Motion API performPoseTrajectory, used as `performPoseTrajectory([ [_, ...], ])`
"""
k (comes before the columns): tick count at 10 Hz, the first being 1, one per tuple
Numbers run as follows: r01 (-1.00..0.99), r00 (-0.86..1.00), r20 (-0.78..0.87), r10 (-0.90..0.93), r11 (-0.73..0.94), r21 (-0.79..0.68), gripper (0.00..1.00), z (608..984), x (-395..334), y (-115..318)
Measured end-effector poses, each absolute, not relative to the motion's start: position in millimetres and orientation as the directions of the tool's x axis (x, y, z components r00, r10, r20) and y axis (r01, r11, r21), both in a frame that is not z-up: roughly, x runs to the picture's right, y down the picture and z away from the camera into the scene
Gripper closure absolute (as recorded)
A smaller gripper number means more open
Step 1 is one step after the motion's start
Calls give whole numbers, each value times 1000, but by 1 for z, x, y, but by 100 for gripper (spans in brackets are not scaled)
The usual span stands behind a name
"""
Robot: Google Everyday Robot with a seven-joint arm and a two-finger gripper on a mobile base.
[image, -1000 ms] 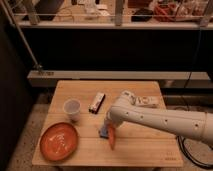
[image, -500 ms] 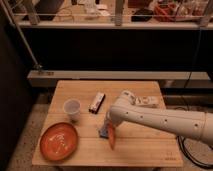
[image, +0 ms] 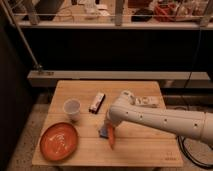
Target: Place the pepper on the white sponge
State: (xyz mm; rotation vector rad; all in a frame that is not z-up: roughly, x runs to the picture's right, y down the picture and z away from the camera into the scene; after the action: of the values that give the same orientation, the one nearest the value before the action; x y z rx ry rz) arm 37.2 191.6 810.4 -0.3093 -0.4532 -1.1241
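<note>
The slim orange-red pepper (image: 111, 137) hangs point down just above the wooden table (image: 140, 150), at the front middle. My gripper (image: 107, 128) is at the end of the white arm (image: 155, 119) and is shut on the pepper's upper end. A bluish-grey part (image: 103, 131) shows just left of the pepper; I cannot tell whether it is a finger or a separate object. The white sponge (image: 147, 101) lies at the back right of the table, partly hidden behind the arm.
A white cup (image: 71, 108) stands at the left. A round orange plate (image: 59, 141) lies at the front left. A mostly light snack bar (image: 97, 102) lies at the back middle. A rail and shelf run behind the table.
</note>
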Motion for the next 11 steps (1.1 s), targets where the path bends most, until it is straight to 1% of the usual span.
performPoseTrajectory([
  [11,932,300,499,-813,362,29,66,810,28,188],
])
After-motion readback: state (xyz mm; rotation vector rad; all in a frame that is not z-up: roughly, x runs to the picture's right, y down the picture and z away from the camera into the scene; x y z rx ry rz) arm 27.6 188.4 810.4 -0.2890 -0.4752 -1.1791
